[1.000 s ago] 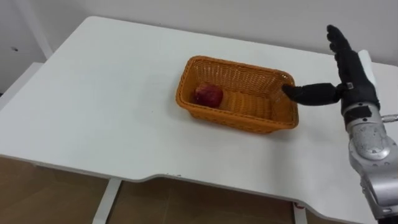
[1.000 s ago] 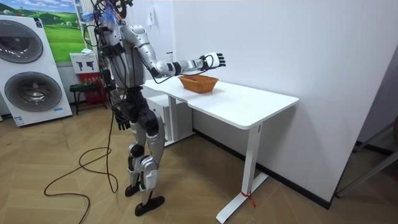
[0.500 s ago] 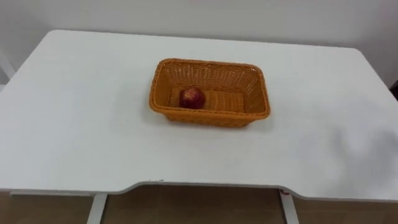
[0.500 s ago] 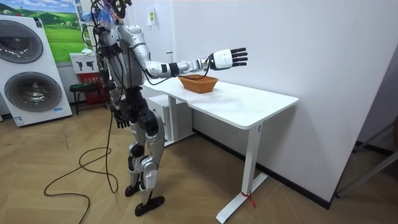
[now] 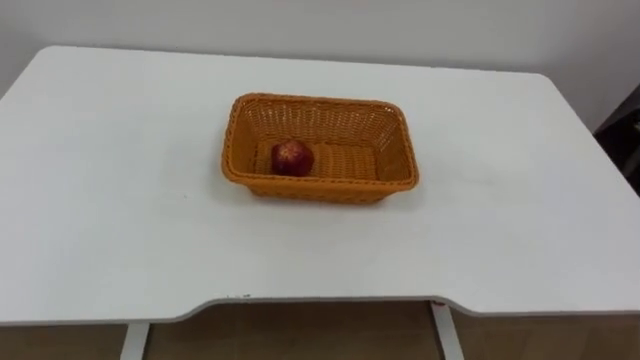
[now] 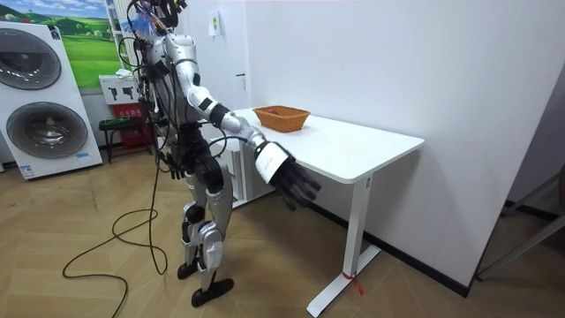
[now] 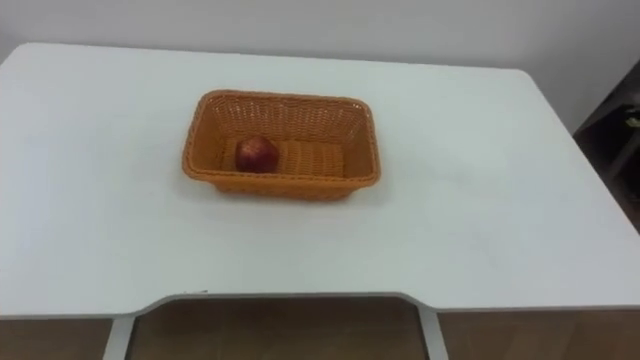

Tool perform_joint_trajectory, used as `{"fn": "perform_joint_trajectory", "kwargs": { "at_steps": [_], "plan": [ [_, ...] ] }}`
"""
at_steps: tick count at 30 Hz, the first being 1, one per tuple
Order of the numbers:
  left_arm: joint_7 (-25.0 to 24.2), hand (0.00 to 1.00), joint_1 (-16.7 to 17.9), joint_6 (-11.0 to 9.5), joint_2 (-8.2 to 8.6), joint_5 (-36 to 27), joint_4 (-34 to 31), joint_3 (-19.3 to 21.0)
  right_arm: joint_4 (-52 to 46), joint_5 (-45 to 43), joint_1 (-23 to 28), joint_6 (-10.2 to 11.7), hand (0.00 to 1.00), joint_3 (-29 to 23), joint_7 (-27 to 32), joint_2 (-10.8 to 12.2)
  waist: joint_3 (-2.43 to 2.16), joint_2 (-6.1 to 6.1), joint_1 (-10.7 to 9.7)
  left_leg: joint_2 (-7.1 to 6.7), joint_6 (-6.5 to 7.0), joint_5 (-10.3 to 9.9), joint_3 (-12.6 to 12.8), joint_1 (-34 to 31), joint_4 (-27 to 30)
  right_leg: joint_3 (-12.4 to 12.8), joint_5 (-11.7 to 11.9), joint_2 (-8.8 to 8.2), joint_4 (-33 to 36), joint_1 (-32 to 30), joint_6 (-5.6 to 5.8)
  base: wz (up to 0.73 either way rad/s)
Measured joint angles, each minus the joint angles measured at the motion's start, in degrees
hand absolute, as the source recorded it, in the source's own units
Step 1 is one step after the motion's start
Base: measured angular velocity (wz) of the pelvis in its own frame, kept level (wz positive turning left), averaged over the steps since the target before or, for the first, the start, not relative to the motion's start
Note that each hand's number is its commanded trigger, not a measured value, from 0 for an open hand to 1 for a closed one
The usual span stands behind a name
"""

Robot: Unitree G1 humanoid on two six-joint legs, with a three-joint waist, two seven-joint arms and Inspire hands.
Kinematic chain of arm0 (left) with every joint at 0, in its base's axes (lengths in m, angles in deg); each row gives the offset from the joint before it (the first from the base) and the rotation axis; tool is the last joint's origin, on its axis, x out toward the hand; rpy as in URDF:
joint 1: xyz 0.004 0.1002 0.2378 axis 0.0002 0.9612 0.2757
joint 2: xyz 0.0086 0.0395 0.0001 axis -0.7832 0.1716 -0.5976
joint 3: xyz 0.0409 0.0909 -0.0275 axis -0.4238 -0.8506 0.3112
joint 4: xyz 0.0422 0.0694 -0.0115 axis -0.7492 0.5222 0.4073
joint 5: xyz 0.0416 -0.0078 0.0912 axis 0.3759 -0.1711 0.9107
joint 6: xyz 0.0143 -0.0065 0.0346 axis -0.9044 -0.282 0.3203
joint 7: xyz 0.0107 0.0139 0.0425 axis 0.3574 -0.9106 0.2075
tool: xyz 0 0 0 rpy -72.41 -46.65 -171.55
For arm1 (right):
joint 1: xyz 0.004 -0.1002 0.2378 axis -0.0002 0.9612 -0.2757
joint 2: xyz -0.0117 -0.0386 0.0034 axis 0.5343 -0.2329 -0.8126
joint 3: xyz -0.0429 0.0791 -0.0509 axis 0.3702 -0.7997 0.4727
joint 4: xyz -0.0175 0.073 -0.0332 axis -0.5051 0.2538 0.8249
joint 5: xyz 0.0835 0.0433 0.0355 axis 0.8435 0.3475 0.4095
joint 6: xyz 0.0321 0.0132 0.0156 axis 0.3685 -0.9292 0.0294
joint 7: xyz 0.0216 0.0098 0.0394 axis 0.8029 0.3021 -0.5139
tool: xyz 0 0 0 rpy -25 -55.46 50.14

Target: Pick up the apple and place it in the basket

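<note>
Lying in the left end of the wicker basket on the white table, the red apple may touch the near wall; unclear. In the room view, the right hand hangs below the basket, fingers spread, empty.

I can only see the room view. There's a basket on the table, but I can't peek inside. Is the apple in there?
Observer: Yes. In the eye views a red apple lies inside the basket.
Operator: Which bit of the basket is it in?
Observer: Toward the end on the robot's left; the floor of the other end is bare wicker.
Operator: Is a hand grabbing it?
Observer: No. The apple lies free, touching nothing but the basket. The right hand you see low beside the table is open and holds nothing.
</note>
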Motion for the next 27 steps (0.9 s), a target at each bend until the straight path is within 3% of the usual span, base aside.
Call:
{"fn": "perform_joint_trajectory", "kwargs": {
  "at_steps": [5,7,10,16,22,27],
  "plan": [
    [0.57,0.00,-1.04,0.02,0.62,-0.01,0.25,-0.12,6.59,5.94,0.58,-0.82,0.00,2.62,-2.33,3.72,0.01,1.57,0.40,0.01,0.03,-0.02,0.34,0.30,-0.78,0.47,0.01,0.00,0.09,-0.23,-0.02,-0.05],
    [0.39,0.00,-1.21,-0.01,1.05,0.13,0.49,-0.46,8.00,5.41,1.61,-0.86,0.00,6.23,-4.07,4.89,0.34,2.65,1.59,-0.06,0.06,-0.03,0.67,1.03,-0.88,1.00,-0.02,-0.01,-0.05,0.10,0.04,-0.08],
    [0.47,0.00,-1.78,-0.07,1.37,0.07,0.94,-0.54,8.64,5.26,2.33,-0.87,0.00,10.81,-6.51,6.81,0.33,2.74,2.26,-0.05,0.06,-0.04,0.62,0.68,-0.62,0.78,-0.05,0.00,-0.12,-0.25,0.06,0.00],
    [0.61,0.00,-2.08,-0.06,1.87,0.06,2.93,-0.80,11.09,2.21,2.84,-0.84,0.00,18.23,-12.35,8.07,0.28,2.95,3.70,-0.09,0.07,-0.05,0.73,0.85,-0.79,0.92,-0.09,-0.06,-0.15,-0.35,0.12,0.00],
    [2.10,0.00,-2.17,-0.03,3.69,0.12,3.12,-1.13,13.18,0.79,3.73,-0.87,0.00,22.04,-17.51,11.07,0.20,3.43,4.73,-0.07,0.06,-0.06,0.59,0.92,-0.89,0.83,-0.07,0.00,-0.72,0.15,0.09,0.01],
    [1.77,0.00,-2.11,0.55,3.83,0.04,3.39,-1.65,13.31,0.76,4.87,-0.91,0.00,22.86,-20.90,12.49,0.20,3.93,4.68,-0.10,0.08,-0.12,0.61,0.82,-0.90,0.83,-0.07,-0.07,-0.84,0.25,0.10,0.00]
  ]
}}
